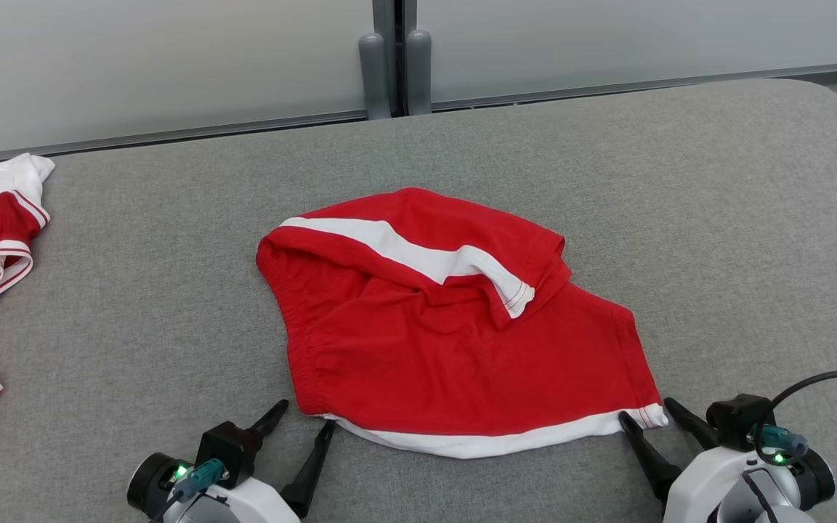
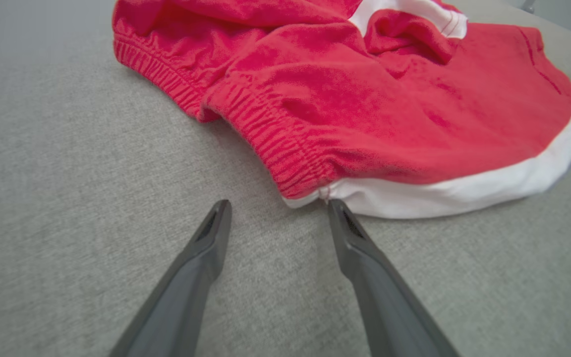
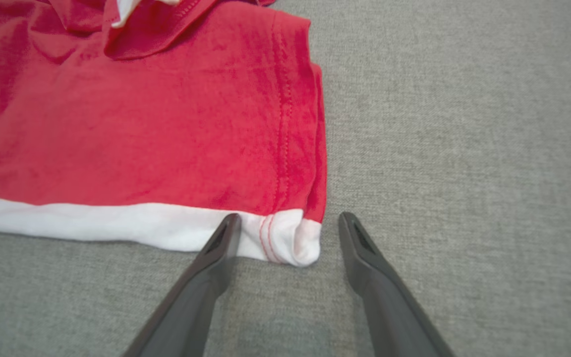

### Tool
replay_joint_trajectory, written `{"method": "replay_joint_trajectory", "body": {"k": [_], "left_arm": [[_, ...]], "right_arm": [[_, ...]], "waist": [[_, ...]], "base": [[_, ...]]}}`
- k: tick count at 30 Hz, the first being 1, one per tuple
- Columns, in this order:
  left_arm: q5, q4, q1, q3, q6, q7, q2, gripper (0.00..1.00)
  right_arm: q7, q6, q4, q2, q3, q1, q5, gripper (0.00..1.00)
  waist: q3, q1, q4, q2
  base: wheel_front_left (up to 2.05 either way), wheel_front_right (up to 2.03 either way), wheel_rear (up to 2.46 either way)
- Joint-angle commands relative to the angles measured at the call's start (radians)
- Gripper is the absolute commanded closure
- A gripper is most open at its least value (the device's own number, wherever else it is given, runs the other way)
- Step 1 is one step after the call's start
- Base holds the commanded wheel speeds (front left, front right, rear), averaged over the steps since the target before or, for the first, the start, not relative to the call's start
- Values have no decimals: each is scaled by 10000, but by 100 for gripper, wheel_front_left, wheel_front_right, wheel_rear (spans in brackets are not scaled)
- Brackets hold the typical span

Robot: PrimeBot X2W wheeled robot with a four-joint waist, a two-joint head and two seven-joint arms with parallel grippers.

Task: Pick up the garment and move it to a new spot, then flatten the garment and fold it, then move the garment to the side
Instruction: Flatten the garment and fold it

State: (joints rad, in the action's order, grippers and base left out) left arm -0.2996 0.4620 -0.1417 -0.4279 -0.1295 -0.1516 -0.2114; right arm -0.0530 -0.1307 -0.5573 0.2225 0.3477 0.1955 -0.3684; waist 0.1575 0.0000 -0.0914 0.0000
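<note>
While the red shorts [image 1: 462, 349] lie on the grey table [image 1: 716, 218], the left gripper [image 1: 307, 414] and right gripper [image 1: 646, 408] gape wide, empty, at their near corners.

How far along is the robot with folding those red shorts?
Possibly done: the red shorts lie centred on the table, so relocating may be over. In hand: both open, the left gripper just short of the near hem corner, the right gripper straddling the other; nothing gripped. Left: the cloth is rumpled, so flattening, folding, moving aside.
</note>
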Motion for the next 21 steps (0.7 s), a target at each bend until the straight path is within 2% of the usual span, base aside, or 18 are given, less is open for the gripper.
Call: {"method": "replay_joint_trajectory", "body": {"k": [1,9,10,11,12,13,17,21], "left_arm": [[-110,3,-192,-137,-8,-59,-116,0],[-782,-79,-642,-1251,-10,-244,-484,1],[-928,-65,-687,-1354,-10,-242,-499,22],[-986,-53,-738,-1556,-10,-214,-561,60],[-1070,-42,-785,-1683,-10,-229,-609,90],[-1195,-3,-798,-1824,-9,-203,-663,100],[-1690,-75,-821,-2209,-11,-83,-880,100],[-2551,-971,-447,-2481,-11,502,-1391,100]], "right_arm": [[57,-1,-132,23,133,-12,-78,0],[28,-1,-309,27,504,154,-333,0],[107,-1,-338,28,594,183,-394,0],[209,-1,-373,42,712,205,-474,37],[299,-1,-367,52,894,210,-569,91],[377,-1,-338,69,1018,204,-729,100],[462,-1,127,471,1383,197,-1493,100],[624,-1,1377,1083,1315,37,-2725,100]], "waist": [[22,0,-14,0],[156,0,-32,0],[161,0,-39,0],[160,0,-49,0],[153,0,-53,0],[121,0,-69,0],[-48,0,-108,0],[-313,0,-141,0]], "base": [[0,0,0],[0,0,0],[0,0,0],[0,0,0],[0,0,0],[0,0,0],[0,0,0],[0,0,0]]}}
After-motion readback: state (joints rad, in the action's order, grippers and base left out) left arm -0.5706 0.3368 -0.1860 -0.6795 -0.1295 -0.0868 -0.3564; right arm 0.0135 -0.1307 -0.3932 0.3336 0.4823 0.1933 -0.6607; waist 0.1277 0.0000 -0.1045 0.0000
